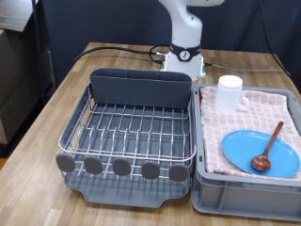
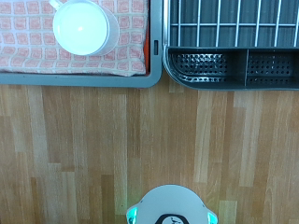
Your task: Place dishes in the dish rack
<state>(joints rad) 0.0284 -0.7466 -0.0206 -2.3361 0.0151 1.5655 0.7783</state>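
The dish rack (image 1: 132, 127) stood on the wooden desk (image 1: 56, 104), toward the exterior view's left, with its tall dark back compartment (image 1: 139, 88) on the far side and the row of grey discs (image 1: 122, 167) along the near edge. No dish was in it; the wire grid was bare.

All three dishes were beside it, on the checked cloth (image 1: 246, 127) in the grey tub (image 1: 240, 193) at the exterior view's right. The white mug (image 1: 230, 92) stood upside down at the far corner of the cloth. The light-blue plate (image 1: 246, 151) lay flat at the near right corner, and the wooden spoon (image 1: 267, 149) lay across it.

The arm (image 1: 186, 38) rose from the far edge of the desk. The gripper itself did not show in either picture, so I could not tell if it was wide or narrow.
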